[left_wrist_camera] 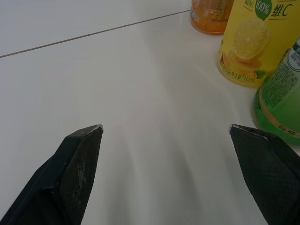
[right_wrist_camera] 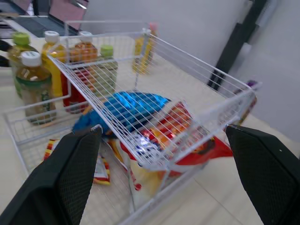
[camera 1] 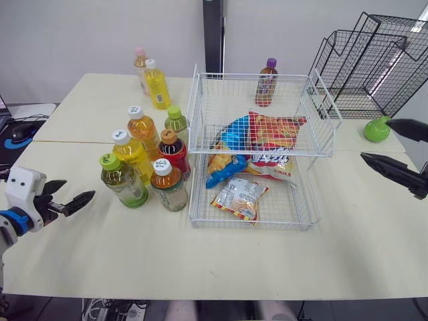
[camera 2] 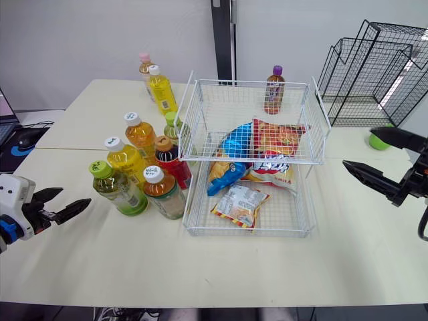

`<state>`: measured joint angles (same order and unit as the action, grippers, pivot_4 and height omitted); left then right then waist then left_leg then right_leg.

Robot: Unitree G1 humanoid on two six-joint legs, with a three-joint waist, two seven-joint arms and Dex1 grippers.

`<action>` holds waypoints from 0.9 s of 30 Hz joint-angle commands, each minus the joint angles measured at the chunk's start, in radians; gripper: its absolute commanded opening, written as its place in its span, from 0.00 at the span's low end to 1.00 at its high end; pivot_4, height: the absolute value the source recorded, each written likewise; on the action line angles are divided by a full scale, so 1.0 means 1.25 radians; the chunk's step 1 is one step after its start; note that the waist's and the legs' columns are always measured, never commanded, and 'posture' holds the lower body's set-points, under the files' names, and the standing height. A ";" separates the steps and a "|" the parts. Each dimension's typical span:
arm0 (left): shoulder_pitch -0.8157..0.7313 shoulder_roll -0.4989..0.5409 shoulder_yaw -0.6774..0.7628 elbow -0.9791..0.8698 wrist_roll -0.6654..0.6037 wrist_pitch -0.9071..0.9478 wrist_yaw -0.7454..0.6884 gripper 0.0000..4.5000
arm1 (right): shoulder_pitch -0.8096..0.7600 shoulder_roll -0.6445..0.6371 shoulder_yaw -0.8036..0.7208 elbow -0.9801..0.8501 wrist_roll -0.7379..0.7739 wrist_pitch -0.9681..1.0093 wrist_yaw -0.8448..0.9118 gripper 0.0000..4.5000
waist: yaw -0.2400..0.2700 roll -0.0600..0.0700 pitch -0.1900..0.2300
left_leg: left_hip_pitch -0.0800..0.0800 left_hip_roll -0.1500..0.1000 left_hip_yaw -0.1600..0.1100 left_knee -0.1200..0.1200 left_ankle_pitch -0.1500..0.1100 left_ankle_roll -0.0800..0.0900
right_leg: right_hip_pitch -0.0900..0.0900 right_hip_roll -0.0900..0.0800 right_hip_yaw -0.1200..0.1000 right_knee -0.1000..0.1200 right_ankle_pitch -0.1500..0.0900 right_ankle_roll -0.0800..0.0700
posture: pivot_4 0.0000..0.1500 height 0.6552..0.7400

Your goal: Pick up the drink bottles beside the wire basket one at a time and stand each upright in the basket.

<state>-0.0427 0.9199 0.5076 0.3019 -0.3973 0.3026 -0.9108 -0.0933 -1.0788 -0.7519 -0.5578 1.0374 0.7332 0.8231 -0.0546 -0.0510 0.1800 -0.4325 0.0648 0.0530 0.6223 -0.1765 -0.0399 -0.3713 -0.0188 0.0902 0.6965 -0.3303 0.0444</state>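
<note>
Hovering near our desk's (camera 1: 267, 261) left edge, left jaws gape empty; right jaws, right edge, likewise; bottles (camera 1: 144, 167) beside wire basket (camera 1: 254, 223).

White wire basket (camera 1: 227, 100), brown-capped red bottle (camera 1: 176, 157)

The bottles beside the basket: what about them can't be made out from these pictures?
- Green-capped bottle: left eye view, lower body hidden by the red bottle in front.
- Pink-capped bottle: left eye view, partly behind the yellow bottle.
- Lemon-label bottle: left wrist view, cap cut off by the top edge.
- Purple-capped bottle: seen through the mesh of the wire basket, label too small to read.
</note>
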 commanded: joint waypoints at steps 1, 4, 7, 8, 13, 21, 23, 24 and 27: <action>-0.004 0.022 0.010 -0.020 -0.003 0.007 -0.009 1.00 | -0.091 -0.039 0.069 -0.038 0.071 -0.003 -0.005 1.00 | -0.002 0.000 0.000 | 0.000 0.000 0.000 0.000 0.000 0.000 | 0.000 0.000 0.000 0.000 0.000 0.000 | 1.00 0.84; 0.048 0.015 0.052 -0.082 -0.022 0.027 -0.011 1.00 | -0.200 -0.032 0.241 -0.043 0.026 -0.049 0.062 1.00 | -0.003 -0.001 0.000 | 0.000 0.001 0.000 0.000 0.000 0.000 | -0.001 0.000 0.000 0.000 0.000 0.000 | 1.00 0.84; 0.125 0.002 0.116 -0.163 -0.046 0.053 -0.008 1.00 | -0.279 0.001 0.379 -0.026 -0.037 -0.094 0.135 1.00 | -0.005 -0.001 0.000 | 0.000 0.001 -0.001 0.000 -0.001 0.001 | -0.002 -0.001 0.003 -0.001 0.000 0.000 | 1.00 0.84; 0.149 -0.004 0.135 -0.191 -0.054 0.064 -0.005 1.00 | -0.293 0.010 0.404 -0.016 -0.052 -0.104 0.154 1.00 | -0.005 -0.001 0.000 | -0.001 0.001 -0.002 0.000 -0.001 0.001 | -0.002 -0.001 0.002 0.000 0.000 0.000 | 1.00 0.84; 0.309 -0.055 0.296 -0.420 -0.132 0.171 0.012 1.00 | -0.380 0.079 0.537 0.083 -0.165 -0.169 0.241 1.00 | -0.004 -0.001 0.000 | -0.001 0.001 -0.003 0.000 -0.001 0.001 | -0.002 -0.001 0.002 0.000 0.000 0.000 | 1.00 0.84; 0.328 -0.169 0.363 -0.800 -0.389 0.364 0.238 1.00 | -0.436 0.170 0.600 0.155 -0.214 -0.194 0.304 1.00 | 0.013 -0.001 0.000 | -0.001 0.000 -0.008 0.003 -0.001 0.001 | -0.002 -0.001 -0.003 -0.001 0.000 0.000 | 1.00 0.84; 0.284 -0.185 0.339 -0.831 -0.424 0.374 0.316 1.00 | -0.439 0.178 0.599 0.157 -0.219 -0.193 0.311 1.00 | 0.014 -0.001 0.000 | -0.001 0.000 -0.008 0.004 -0.001 0.001 | 0.001 -0.001 -0.003 0.000 0.000 0.000 | 1.00 0.84; 0.253 -0.196 0.324 -0.847 -0.442 0.377 0.366 1.00 | -0.440 0.179 0.598 0.158 -0.221 -0.191 0.315 1.00 | 0.015 0.000 0.000 | -0.001 0.000 -0.009 0.004 -0.001 0.001 | 0.001 -0.001 -0.003 0.000 0.000 0.000 | 1.00 0.84; 0.193 -0.223 0.277 -0.888 -0.448 0.378 0.484 1.00 | -0.439 0.176 0.595 0.159 -0.229 -0.191 0.326 1.00 | 0.017 -0.001 0.000 | -0.001 0.000 -0.009 0.004 -0.001 0.001 | 0.002 0.000 -0.003 0.000 0.000 0.000 | 1.00 0.84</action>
<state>0.2154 0.6511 0.8683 -0.7616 -0.9429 0.7791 -0.3916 -0.6220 -0.8506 0.0207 -0.3479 0.7549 0.5091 1.2196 -0.0331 -0.0517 0.1804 -0.4333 0.0643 0.0417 0.6278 -0.1774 -0.0385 -0.3682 -0.0179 0.0870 0.6967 -0.3303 0.0442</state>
